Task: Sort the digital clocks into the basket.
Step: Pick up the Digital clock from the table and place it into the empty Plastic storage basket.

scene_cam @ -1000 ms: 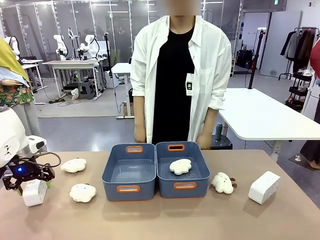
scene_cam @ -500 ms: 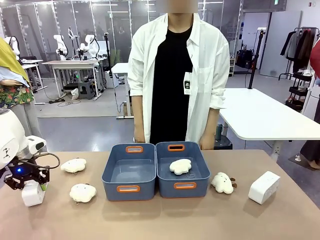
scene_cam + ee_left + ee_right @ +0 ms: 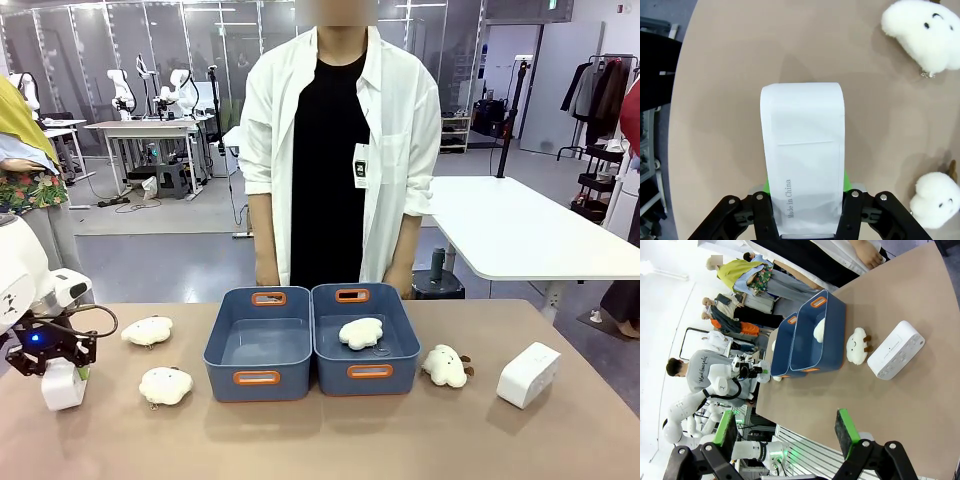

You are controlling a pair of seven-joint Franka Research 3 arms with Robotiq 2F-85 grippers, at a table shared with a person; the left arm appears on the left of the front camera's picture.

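Observation:
One white digital clock point(image 3: 62, 386) is at the table's far left, and my left gripper point(image 3: 55, 362) is shut on it from above. In the left wrist view the clock point(image 3: 802, 150) runs up from between the green pads point(image 3: 766, 188), its near end clamped by them. A second digital clock point(image 3: 527, 374) lies at the far right of the table, also seen as a white block point(image 3: 896, 356) in the right wrist view. My right gripper point(image 3: 786, 435) hangs open high above the table, holding nothing. Two blue baskets stand side by side mid-table: the left basket point(image 3: 222, 372) is empty, the right basket point(image 3: 330, 374) holds a plush cloud point(image 3: 361, 332).
Cream plush clouds lie on the table: two at the left point(image 3: 147, 330) point(image 3: 165, 385) near my left gripper, one point(image 3: 445, 365) right of the baskets. A person in a white shirt point(image 3: 400, 140) stands at the far edge behind the baskets, hands down.
My left gripper has closed on the clock at the far left and shifted slightly left with it. The person has stepped a little to the left. The right side is unchanged.

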